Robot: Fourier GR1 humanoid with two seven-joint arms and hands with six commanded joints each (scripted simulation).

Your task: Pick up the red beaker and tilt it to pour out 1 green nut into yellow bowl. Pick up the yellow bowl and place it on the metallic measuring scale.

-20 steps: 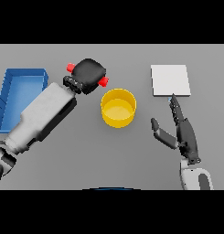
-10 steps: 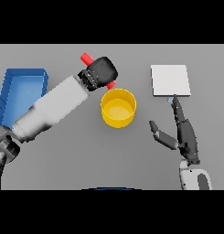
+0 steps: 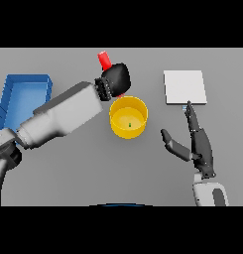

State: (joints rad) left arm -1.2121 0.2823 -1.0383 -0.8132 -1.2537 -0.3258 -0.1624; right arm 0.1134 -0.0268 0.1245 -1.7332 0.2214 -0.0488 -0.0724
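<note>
The left robot hand (image 3: 116, 80) is curled round the red beaker (image 3: 104, 60), holding it in the air just behind the far rim of the yellow bowl (image 3: 128, 117). Only the beaker's upper end shows above the fist, with a sliver of red under it at the bowl's edge; the mouth itself is hidden, so how steeply it is tipped cannot be read. One small green nut (image 3: 129, 124) lies on the bowl's floor, near the middle.

With that nut in the bowl, the pour looks done, and the care now is in ending it cleanly. The beaker should be rolled back upright over the bowl before it is carried off, so that any second nut near the lip falls back inside and not onto the table (image 3: 83, 173). It should be moved away to the left or rear, kept clear of the bowl's rim, since a knock could shift the bowl or spill the nut.

The right robot hand (image 3: 196, 144) hangs to the right of the bowl with fingers straight and thumb spread, holding nothing, its fingertips close to the near edge of the metallic measuring scale (image 3: 185, 87). It is well placed to take the bowl by its right wall once the left arm is out of the way. The blue tray (image 3: 24, 94) sits at far left, well apart
</note>
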